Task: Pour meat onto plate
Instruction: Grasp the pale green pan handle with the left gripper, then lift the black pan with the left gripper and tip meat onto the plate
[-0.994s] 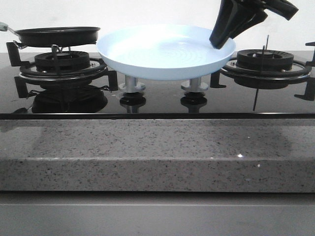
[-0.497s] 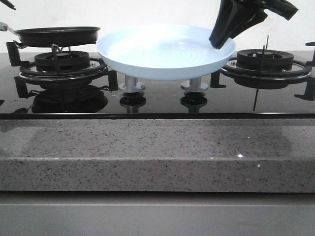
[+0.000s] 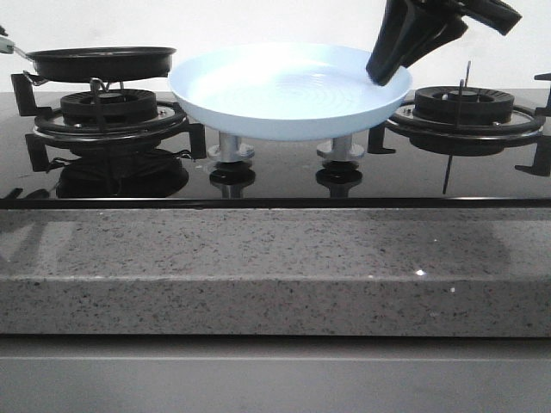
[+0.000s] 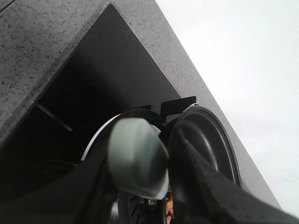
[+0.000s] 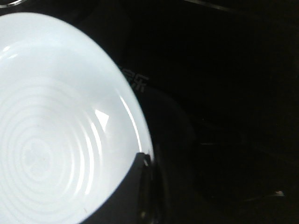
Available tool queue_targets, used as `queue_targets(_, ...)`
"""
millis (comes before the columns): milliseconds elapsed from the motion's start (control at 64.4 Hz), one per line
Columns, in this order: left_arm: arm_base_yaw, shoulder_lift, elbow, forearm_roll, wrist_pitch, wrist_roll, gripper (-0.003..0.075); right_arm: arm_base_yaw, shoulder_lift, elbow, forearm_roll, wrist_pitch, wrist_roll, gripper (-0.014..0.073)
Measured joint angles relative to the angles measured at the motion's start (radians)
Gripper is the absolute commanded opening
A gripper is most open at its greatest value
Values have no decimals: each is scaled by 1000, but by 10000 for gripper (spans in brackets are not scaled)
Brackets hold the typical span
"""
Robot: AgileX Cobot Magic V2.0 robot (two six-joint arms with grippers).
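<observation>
The plate [image 3: 288, 90] hangs above the middle of the stove [image 3: 275, 163], lifted off the glass top and tilted a little, with 2 knobs [image 3: 231, 151] under it. The right gripper [image 3: 389, 72] comes down from the upper right and is clamped on the plate's right rim — in the right wrist view a dark finger [image 5: 142, 186] overlaps the rim of the plate [image 5: 56, 130], whose bare pale-blue inside shows concentric rings. To the left, the black pan [image 3: 102, 62] sits over the left burner [image 3: 108, 107], just beside the plate's left edge but not clearly touching it; its pale handle [image 3: 7, 45] runs out of the front view at the left border. The left wrist view shows that handle's rounded grey-green end [image 4: 138, 158] between the dark fingers [image 4: 205, 191] of the left gripper [image 4: 149, 186], which flank it closely; whether they actually press on it I cannot tell. Past the handle, the pan [image 4: 208, 140] appears edge-on, and a small glimpse of reddish-brown meat [image 4: 171, 206] shows low beside the handle, inside the pan. A second burner [image 3: 465, 107] stands at the right — below and to the right of the right gripper's fingers. The speckled grey counter [image 3: 275, 267] fills the foreground below the stove
</observation>
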Motion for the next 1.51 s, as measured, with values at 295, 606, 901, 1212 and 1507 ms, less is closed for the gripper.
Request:
queue_targets(295,0,0,-4,-62,0,-17,-1,0,0,0,0,0,0,-69)
queue_targets(606,52,0,-9,-116,79,-5,-20,0,0,0,0,0,0,-69)
queue_targets(901,91,-61,-9,-149,153,95,-20,0,0,0,0,0,0,-69)
queue_targets(1212,1,-169,-9,-160,231,221,-20,0,0,0,0,0,-2,-69)
queue_targets(1507,-194,-239,-9,-143,210,321,-20,0,0,0,0,0,-2,-69)
